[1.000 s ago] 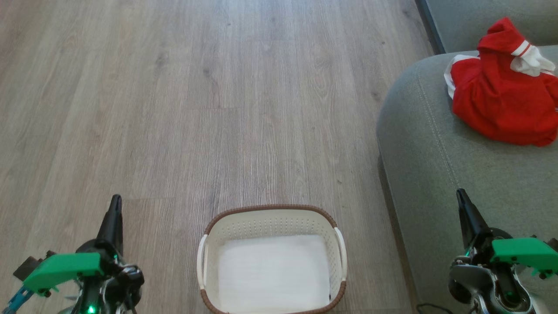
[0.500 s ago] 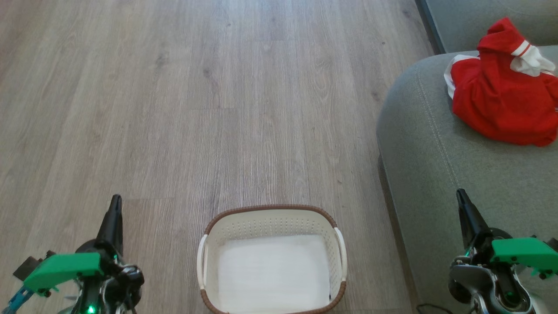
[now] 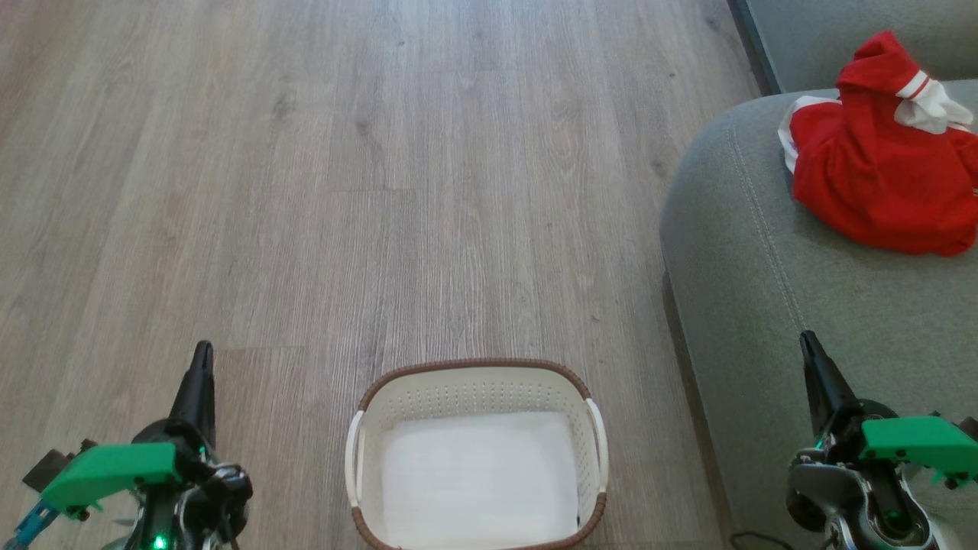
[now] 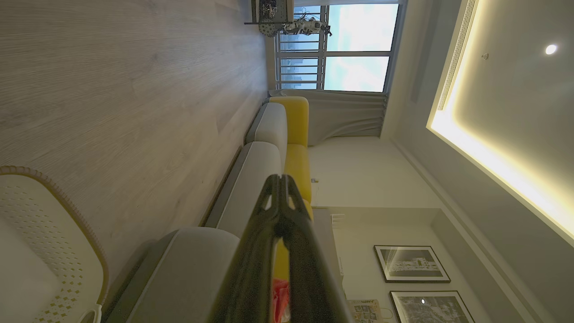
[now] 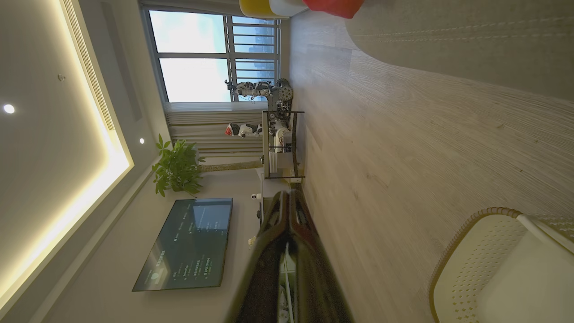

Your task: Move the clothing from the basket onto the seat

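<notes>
Nothing has moved since the earlier frames; every item lies where it lay. Pale grey-brown wood-plank floor (image 3: 382, 191) spreads across the left and middle of the head view, from near to far. Along the right runs the large grey-green upholstered sofa seat (image 3: 764, 321), rounded at its edge, with a stitched seam line following the curve. On the far part of the seat, well apart from everything else, rests the clothing (image 3: 871, 183), a crumpled heap of soft bright red fabric with white bands. Near and in the middle, the small white perforated plastic laundry basket (image 3: 474, 365) with a brown woven-look rim stands on the floor, just left of the seat's front, its flat white bottom showing. The left hand (image 3: 202, 353) hangs over the floor to the near left of the basket, its two dark fingers pressed together on nothing. The right hand (image 3: 807, 342) hangs over the near part of the seat, fingers likewise pressed together and holding nothing.
</notes>
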Robot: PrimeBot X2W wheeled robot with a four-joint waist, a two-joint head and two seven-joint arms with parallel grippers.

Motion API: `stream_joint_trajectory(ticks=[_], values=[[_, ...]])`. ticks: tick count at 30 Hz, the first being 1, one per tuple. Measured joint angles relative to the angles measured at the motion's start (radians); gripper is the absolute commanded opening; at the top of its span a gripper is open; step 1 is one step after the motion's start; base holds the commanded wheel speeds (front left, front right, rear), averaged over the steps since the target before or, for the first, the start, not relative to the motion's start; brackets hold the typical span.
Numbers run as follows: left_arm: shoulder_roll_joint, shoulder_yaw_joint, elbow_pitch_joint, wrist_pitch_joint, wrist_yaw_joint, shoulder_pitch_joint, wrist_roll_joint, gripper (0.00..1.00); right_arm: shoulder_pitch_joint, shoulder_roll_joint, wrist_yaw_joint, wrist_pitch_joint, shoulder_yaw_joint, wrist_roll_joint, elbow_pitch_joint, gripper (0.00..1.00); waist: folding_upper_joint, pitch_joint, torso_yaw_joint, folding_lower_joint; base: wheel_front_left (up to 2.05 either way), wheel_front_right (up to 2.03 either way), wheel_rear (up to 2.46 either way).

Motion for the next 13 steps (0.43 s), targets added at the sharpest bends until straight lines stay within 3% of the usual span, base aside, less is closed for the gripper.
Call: stream_joint_trajectory(ticks=[13], values=[[0.000,0.001,0.000,0.000,0.000,0.000,0.000,0.00,0.000,0.000,0.000,0.000,0.000,0.000,0.000,0.00,0.0000,0.000,0.000,0.0000,0.00,0.00,0.00]])
